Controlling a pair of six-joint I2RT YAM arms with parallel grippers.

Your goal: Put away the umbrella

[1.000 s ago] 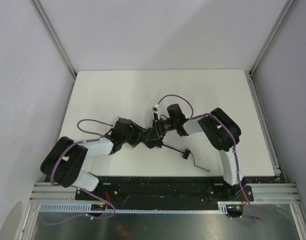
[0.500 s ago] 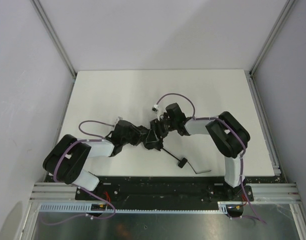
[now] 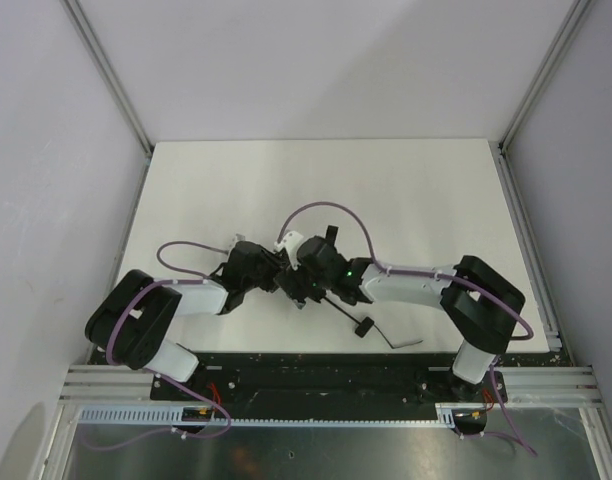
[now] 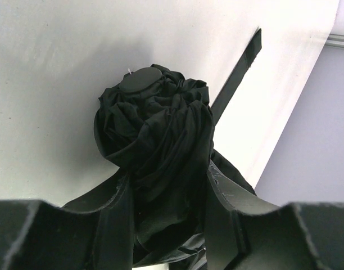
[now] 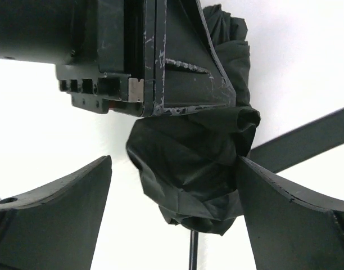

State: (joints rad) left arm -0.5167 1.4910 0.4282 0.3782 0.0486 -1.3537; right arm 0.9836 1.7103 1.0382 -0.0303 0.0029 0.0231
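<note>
The umbrella (image 4: 161, 129) is a crumpled bundle of black fabric with a round cap at its far end. My left gripper (image 4: 167, 171) is shut on that bundle, a finger (image 4: 113, 216) pressing on each side. In the right wrist view the other end of the umbrella (image 5: 189, 169) hangs below the left gripper's body (image 5: 155, 67), with the thin shaft (image 5: 191, 250) running out of it. My right gripper (image 5: 175, 163) is open and straddles that end; its right finger (image 5: 284, 214) is at the fabric and the left one stands apart. From above, the knob handle (image 3: 364, 326) and wrist strap (image 3: 401, 340) lie on the table.
Both grippers meet near the middle of the white table (image 3: 436, 200), close to its near edge. A flat black strap (image 4: 239, 70) from the bundle lies across the table. Grey walls and metal rails (image 3: 111, 80) enclose the sides.
My right gripper has opened wide and has risen a little and turned, round the bundle's end. The left jaws closed tighter on the fabric. The handle slid slightly nearer.
</note>
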